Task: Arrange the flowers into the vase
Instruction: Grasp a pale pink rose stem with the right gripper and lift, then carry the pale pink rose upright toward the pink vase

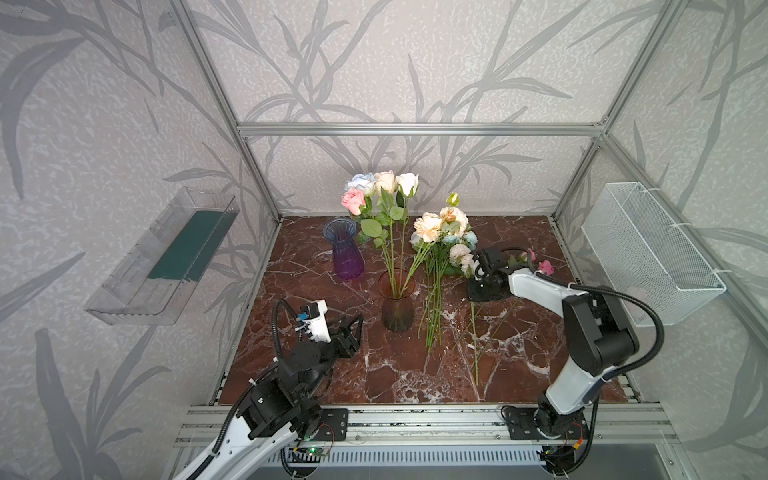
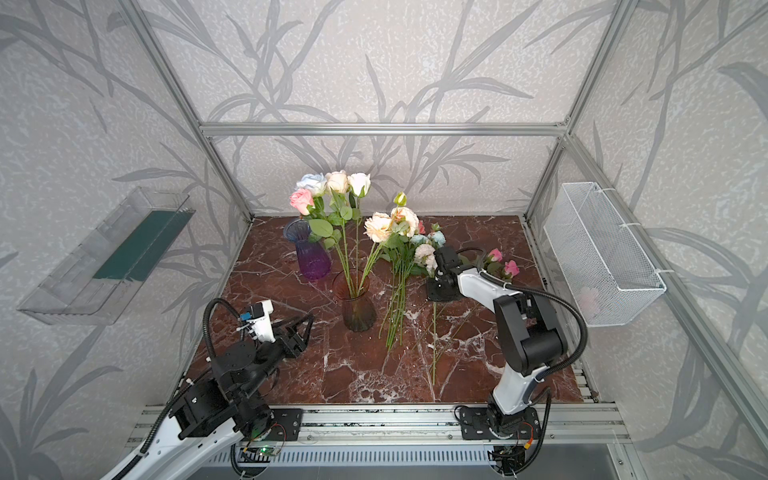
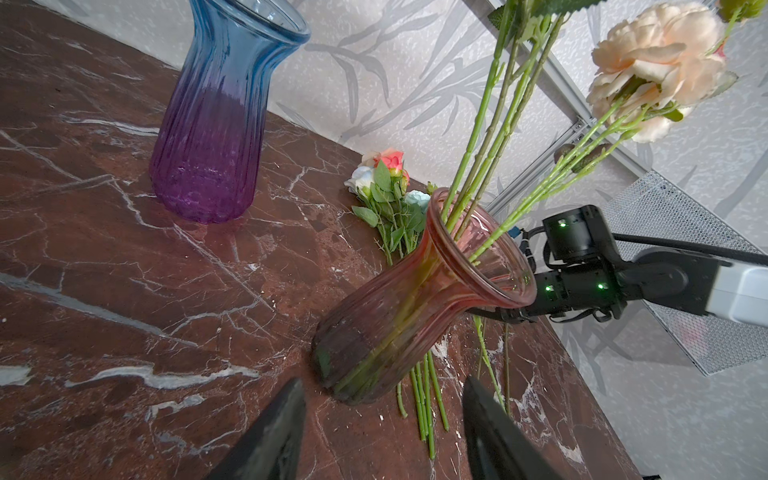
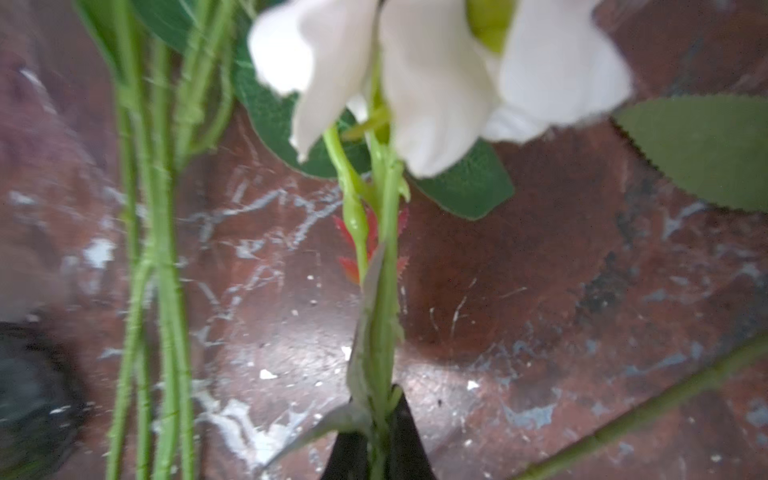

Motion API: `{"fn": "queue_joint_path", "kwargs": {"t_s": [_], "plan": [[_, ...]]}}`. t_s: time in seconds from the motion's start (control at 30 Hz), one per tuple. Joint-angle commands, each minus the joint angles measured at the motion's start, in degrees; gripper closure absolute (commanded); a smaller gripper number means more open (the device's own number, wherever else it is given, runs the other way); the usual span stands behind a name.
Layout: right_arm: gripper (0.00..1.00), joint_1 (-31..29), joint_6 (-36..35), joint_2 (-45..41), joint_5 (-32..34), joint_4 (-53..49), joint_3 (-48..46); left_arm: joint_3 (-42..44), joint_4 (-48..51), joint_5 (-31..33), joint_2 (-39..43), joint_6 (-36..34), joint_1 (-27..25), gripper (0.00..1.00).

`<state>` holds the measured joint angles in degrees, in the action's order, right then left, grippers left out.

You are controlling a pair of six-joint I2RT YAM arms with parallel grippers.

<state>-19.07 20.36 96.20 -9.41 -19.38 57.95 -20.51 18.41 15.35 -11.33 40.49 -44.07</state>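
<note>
The pink-brown glass vase [image 1: 397,303] stands mid-table and holds several flowers [image 1: 386,187] upright, with a peach peony [image 3: 656,66] leaning out to the right. More flowers [image 1: 440,257] lie loose on the marble just right of it. My right gripper [image 1: 476,296] points down over that pile. In the right wrist view it [image 4: 380,415] is shut on the green stem [image 4: 384,291] of a white flower [image 4: 436,83]. My left gripper [image 1: 353,328] hovers front-left of the vase [image 3: 415,299]. Its fingers [image 3: 291,415] stand open and empty.
An empty blue-to-purple glass vase [image 1: 345,249] stands back left of the pink-brown one. Pink flowers [image 1: 544,266] lie behind my right arm. A white wire basket [image 1: 652,253] hangs on the right wall. On the left wall is a clear plastic tray [image 1: 166,257].
</note>
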Motion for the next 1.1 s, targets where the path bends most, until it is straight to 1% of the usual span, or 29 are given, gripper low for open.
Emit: {"fn": "queue_joint_path", "kwargs": {"t_s": [0.0,0.03,0.17,0.27,0.5,0.6,0.7,0.83,1.07], "plan": [[0.94,0.2,5.5,-8.1,-5.9,13.4,-4.3,-1.1,0.0,1.2,0.0,-0.6,0.1,0.39],[0.94,0.1,6.7,-10.4,-5.5,17.1,-6.4,-1.1,0.0,1.3,0.0,-0.6,0.1,0.39],[0.95,0.2,10.1,-17.3,-4.5,26.2,-12.2,-1.1,-0.1,1.1,0.0,-0.4,0.1,0.38],[0.95,0.0,11.3,-22.5,-4.1,29.9,-14.5,-1.3,-0.5,1.3,-0.2,-0.7,0.1,0.39],[0.94,-0.8,11.9,-32.9,-0.9,34.2,-18.5,-1.3,-0.8,1.6,-0.2,0.2,0.1,0.39],[0.94,-2.1,11.2,-37.4,0.9,35.4,-19.6,-1.4,-1.1,1.9,-0.2,0.5,0.1,0.39],[0.94,-4.2,9.6,-42.4,4.4,35.9,-20.2,-1.8,-0.8,2.5,-0.2,0.6,0.1,0.39],[0.94,-7.5,5.8,-47.8,8.4,34.9,-18.9,-1.7,-0.8,2.9,0.1,0.9,0.1,0.39],[0.94,-11.4,1.5,-52.2,11.1,34.1,-15.8,-0.5,-1.5,5.4,0.1,1.4,0.1,0.39]]}}
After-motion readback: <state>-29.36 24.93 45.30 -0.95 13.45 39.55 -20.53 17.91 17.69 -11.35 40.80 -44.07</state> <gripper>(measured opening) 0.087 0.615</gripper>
